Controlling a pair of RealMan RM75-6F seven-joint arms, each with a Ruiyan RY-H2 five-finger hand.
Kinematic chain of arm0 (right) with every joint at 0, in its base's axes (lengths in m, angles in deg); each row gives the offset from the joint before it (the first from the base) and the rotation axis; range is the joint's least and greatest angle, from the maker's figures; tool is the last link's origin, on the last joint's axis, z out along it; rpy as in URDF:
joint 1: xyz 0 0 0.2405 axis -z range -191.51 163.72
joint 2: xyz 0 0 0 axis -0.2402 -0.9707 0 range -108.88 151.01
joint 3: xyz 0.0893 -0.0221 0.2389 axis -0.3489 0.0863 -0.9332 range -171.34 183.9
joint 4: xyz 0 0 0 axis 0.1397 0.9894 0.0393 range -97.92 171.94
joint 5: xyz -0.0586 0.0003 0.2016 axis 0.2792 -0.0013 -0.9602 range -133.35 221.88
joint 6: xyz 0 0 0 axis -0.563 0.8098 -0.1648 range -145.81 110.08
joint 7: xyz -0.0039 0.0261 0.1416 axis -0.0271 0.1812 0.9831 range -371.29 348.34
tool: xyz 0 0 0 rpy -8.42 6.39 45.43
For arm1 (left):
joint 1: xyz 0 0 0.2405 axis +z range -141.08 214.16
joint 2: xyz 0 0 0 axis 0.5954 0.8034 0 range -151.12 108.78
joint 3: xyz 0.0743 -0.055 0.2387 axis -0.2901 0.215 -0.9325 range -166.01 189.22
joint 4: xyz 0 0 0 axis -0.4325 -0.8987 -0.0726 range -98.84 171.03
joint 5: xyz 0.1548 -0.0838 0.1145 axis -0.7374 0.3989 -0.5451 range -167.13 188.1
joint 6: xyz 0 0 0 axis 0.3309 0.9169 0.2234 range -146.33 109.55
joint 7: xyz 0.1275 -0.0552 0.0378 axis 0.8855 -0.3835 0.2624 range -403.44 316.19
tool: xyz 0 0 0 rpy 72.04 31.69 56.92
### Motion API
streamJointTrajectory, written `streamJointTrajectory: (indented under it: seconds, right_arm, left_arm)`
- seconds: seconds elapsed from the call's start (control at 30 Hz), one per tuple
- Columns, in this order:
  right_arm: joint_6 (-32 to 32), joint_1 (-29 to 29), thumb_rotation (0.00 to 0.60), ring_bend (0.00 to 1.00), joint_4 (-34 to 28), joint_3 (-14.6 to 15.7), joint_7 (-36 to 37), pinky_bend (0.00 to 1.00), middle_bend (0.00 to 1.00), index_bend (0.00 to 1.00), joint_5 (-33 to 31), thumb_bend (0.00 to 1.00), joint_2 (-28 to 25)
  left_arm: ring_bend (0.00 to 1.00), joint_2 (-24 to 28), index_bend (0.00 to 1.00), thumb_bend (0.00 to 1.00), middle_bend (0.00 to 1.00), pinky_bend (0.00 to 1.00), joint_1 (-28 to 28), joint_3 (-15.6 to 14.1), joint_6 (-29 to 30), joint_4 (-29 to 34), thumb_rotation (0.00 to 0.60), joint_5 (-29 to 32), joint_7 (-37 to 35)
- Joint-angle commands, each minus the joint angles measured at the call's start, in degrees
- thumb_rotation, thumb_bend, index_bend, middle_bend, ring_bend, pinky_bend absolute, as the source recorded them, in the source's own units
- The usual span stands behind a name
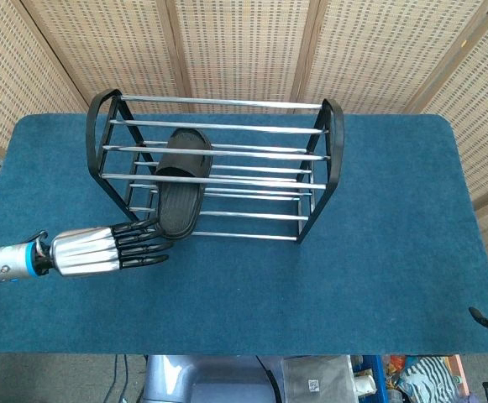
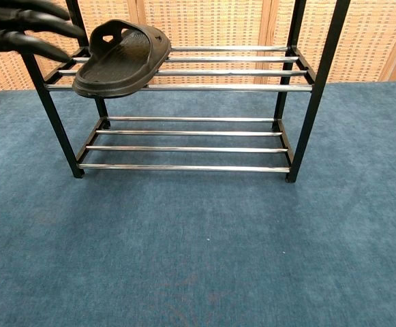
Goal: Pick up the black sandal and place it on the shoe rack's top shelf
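The black sandal lies on the middle shelf of the shoe rack, at its left end, heel end sticking out over the front bar. In the chest view the sandal rests flat on the middle bars of the rack. My left hand is in front of the rack and to its left, fingers spread, holding nothing, clear of the sandal. Only its fingertips show at the top left of the chest view. My right hand is at the far right edge of the head view.
The rack stands on a blue carpeted table. Its lower shelf holds nothing. Woven screens stand behind the table. Cluttered floor shows below the front edge.
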Motion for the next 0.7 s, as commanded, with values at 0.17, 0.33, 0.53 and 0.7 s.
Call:
streamJointTrajectory:
  seconds: [0.17,0.33,0.53,0.7]
  right_arm:
    - [0.05,0.5,0.6,0.0,-0.45,0.95,1.82,0.0,0.0,0.0,2.15,0.0,-0.81]
    - [0.16,0.83,0.6,0.0,-0.59,1.59,3.32,0.0,0.0,0.0,3.92,0.0,-1.53]
    - [0.58,1.11,0.6,0.0,-0.93,2.49,3.53,0.0,0.0,0.0,6.27,0.0,-1.77]
    - [1.14,1.37,0.6,0.0,-0.93,3.07,3.22,0.0,0.0,0.0,7.8,0.0,-1.67]
  left_arm:
    - [0.0,3.83,0.0,0.21,0.0,0.03,15.0,-1.33,-2.11,11.86,0.6,13.7,1.13]
    - [0.0,7.6,0.0,0.19,0.0,0.0,21.65,-1.04,-7.9,22.44,0.6,24.69,-0.02]
    - [0.0,7.38,0.0,0.16,0.0,0.0,28.26,2.9,-8.0,29.89,0.6,34.64,-2.38]
    - [0.0,5.92,0.0,0.16,0.0,0.0,33.08,6.2,-5.64,35.31,0.6,40.41,-3.39]
